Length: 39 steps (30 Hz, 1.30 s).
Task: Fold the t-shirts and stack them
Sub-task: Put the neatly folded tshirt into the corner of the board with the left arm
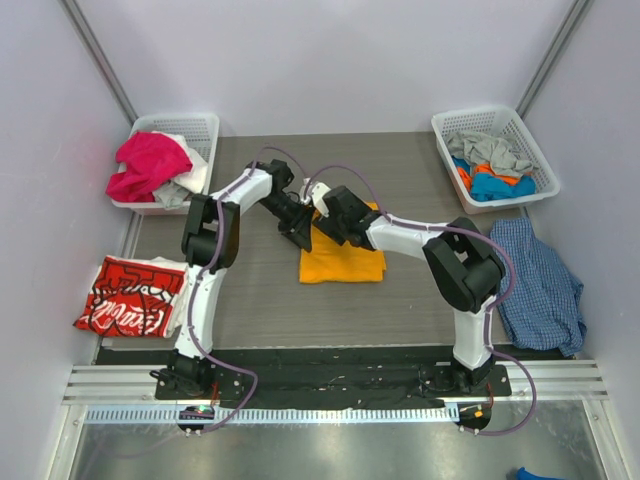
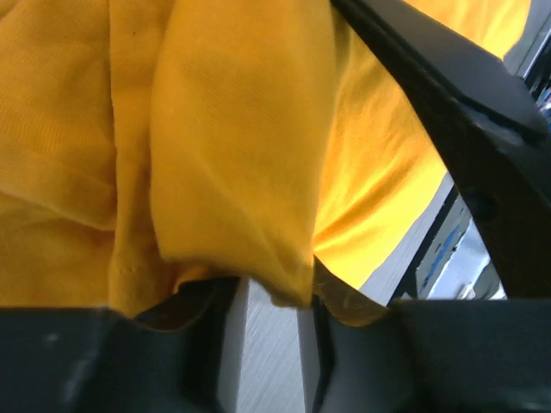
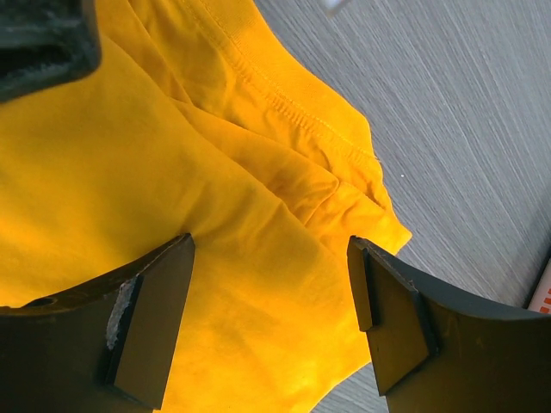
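Your left jaws stand partly apart with a fold of the orange tee (image 1: 342, 258) between them; whether they pinch it, you cannot tell. Your right jaws gape wide just over the same edge, holding nothing, likely placed to take the other corner so the tee folds evenly on the tabletop (image 1: 250, 290).

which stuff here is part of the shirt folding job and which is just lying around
job: orange t-shirt in the middle; red t-shirt with white lettering at the left
lying about: blue checked shirt at the right; left basket and right basket at the back
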Motion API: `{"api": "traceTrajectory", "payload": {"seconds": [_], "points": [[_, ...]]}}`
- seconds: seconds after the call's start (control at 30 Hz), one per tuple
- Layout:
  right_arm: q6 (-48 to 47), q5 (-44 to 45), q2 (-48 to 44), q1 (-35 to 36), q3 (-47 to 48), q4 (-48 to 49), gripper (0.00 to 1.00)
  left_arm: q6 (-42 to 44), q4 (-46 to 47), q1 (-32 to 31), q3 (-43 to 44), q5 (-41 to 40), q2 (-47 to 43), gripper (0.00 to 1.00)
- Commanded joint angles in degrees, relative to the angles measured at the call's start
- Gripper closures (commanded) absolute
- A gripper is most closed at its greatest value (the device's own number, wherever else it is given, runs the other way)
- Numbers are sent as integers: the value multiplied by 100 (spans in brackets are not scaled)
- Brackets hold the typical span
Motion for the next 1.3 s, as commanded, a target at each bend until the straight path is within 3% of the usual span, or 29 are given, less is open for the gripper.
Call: {"api": "traceTrajectory", "payload": {"seconds": [0.0,0.13,0.3,0.5,0.77,0.93,1.27], "points": [[-64,49,-476,13,-90,305,20,-206,340,-82,-278,-657,171,72],[-82,84,-581,13,-178,296,20,-312,516,-73,-437,-754,39,100],[-91,207,-731,5,-301,261,20,-347,727,-91,-823,-886,-285,100],[-73,348,-959,5,-468,147,20,-514,1096,-82,-1596,-1334,-1340,100],[111,401,-1109,13,-530,-126,20,-532,1342,-47,-2827,-2616,-3096,100],[85,471,-1196,13,-626,-126,20,-400,1413,138,-3345,-3539,-3652,100],[15,550,-1276,5,-714,-126,20,57,1317,603,-3961,-4340,-4382,100]]}}
